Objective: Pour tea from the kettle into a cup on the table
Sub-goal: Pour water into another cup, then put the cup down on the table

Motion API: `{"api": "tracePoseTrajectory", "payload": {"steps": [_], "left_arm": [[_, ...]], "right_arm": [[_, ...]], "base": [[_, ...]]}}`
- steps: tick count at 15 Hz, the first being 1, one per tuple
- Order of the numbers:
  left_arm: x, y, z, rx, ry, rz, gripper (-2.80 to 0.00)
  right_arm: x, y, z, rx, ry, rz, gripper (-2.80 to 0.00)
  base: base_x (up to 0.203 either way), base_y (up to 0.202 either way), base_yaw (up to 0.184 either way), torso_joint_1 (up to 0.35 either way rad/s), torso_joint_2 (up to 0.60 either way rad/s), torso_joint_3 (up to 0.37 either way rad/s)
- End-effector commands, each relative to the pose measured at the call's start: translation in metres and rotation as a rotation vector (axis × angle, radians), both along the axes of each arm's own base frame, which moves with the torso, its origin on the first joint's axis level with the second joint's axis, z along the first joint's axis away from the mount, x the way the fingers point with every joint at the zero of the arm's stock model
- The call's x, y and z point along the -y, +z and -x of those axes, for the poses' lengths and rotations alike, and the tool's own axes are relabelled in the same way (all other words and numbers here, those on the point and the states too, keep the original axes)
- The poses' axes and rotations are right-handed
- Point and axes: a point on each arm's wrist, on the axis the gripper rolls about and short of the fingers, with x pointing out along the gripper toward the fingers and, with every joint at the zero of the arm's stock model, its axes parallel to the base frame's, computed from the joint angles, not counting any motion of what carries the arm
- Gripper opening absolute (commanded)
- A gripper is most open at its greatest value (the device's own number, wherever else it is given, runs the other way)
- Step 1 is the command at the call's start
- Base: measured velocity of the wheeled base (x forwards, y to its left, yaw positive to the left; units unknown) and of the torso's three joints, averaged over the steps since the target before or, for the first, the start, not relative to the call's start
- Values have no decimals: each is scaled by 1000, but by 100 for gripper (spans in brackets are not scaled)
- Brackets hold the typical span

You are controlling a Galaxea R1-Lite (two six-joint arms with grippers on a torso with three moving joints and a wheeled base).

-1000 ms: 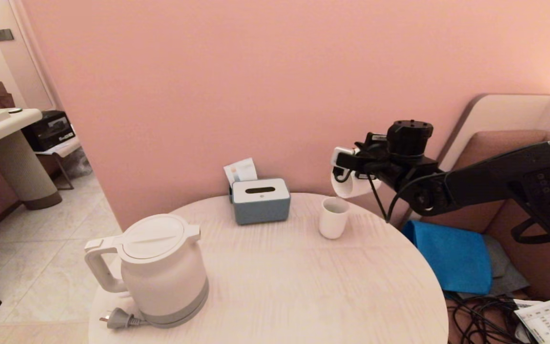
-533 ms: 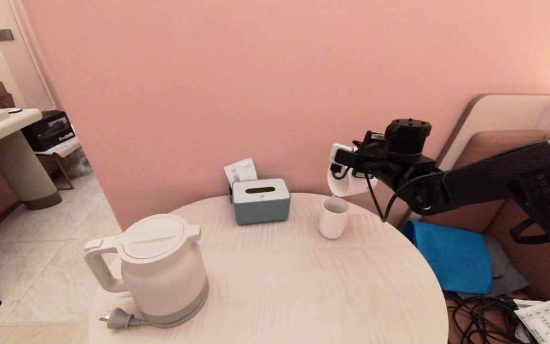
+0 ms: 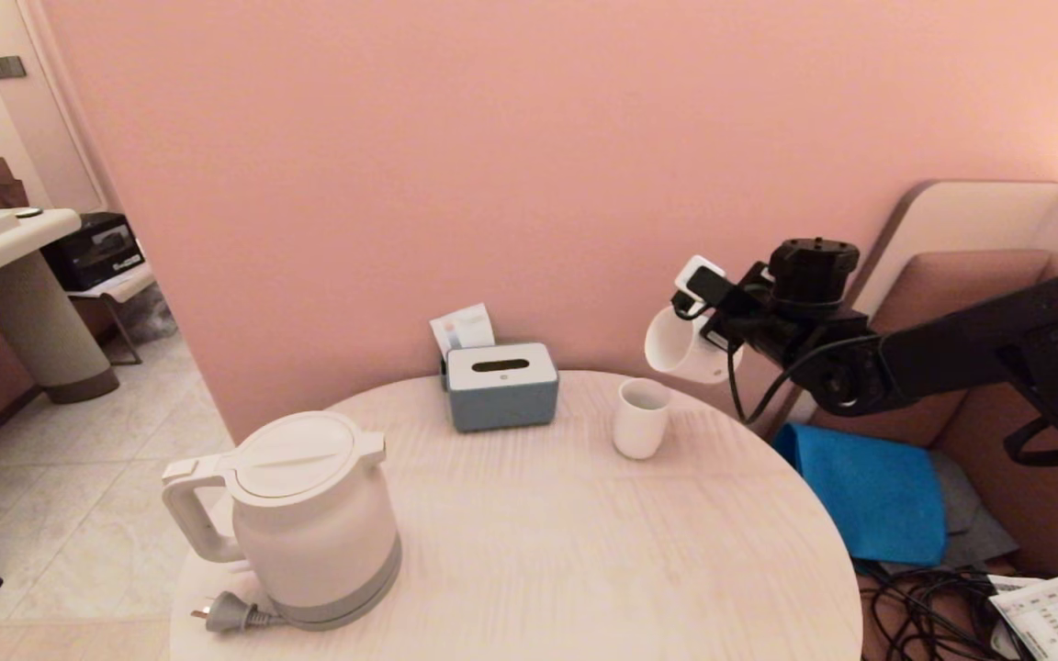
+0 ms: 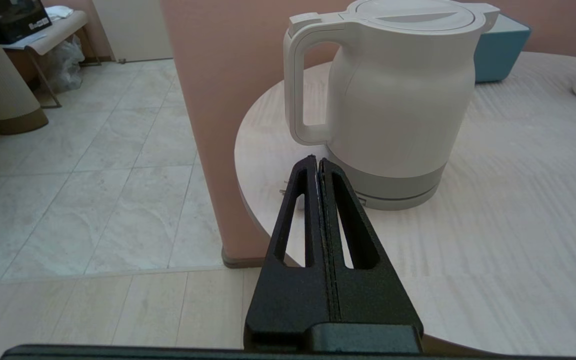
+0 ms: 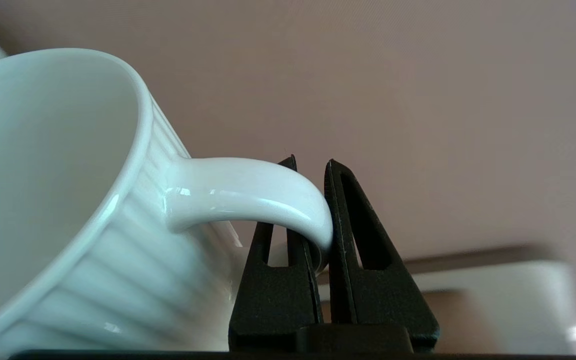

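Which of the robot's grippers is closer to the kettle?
The left. The left gripper sits shut just short of the kettle, by its handle. The right gripper holds the cup in the air, far across the table.

- The round table (image 3: 538, 551) has a pale wood-grain top.
- The kettle (image 3: 309, 514) sits on its base near the front-left edge.
- A tissue box (image 3: 501, 386) stands at the back edge.
- A small cup (image 3: 641, 418) stands toward the back-right edge.

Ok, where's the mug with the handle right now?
In the head view the mug is off the table, tilted, held by its handle in the right claw, above and right of the small handleless cup.
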Motion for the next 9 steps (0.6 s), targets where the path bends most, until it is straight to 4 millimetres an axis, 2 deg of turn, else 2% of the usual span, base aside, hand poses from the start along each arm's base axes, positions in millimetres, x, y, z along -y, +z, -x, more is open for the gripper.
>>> {"api": "tracePoseTrajectory", "payload": {"steps": [1,2,4,9], "left_arm": [[0,0,0,0,0,-1,-280],[0,0,0,0,0,-1,-280],[0,0,0,0,0,-1,-280],[0,0,0,0,1,-1,-280]], "right_arm": [[5,-5,2,-17,-15,-55,-280],[7,-5,3,-21,-25,-137,-280],[8,8,8,-20,-40,-295,-280],[0,50,40,-57,-68,-794,-280]], "base": [[0,0,0,0,0,0],[0,0,0,0,0,0],[0,0,0,0,0,0],[0,0,0,0,0,0]]}}
